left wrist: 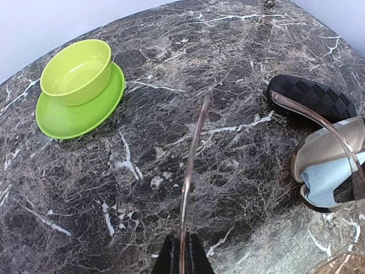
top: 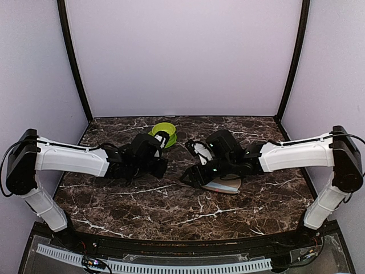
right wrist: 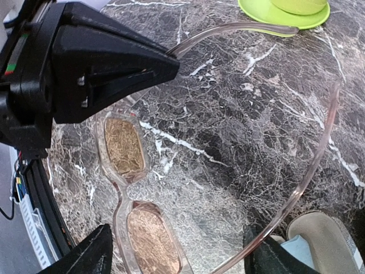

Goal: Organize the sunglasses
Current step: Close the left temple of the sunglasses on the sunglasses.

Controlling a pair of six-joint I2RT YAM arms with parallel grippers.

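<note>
While my left pincer (left wrist: 181,258) was clamped on one clear temple of the brown-lensed sunglasses (right wrist: 122,149), my right pincer (right wrist: 178,242) had its jaws apart, the lenses lying between its fingers and the second temple curving past one finger, near the beige case (right wrist: 326,235).

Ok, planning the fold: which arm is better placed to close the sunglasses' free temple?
Probably right: the right end effector, open, sits beside the free temple; the left end effector pinches the sunglasses' other temple.
</note>
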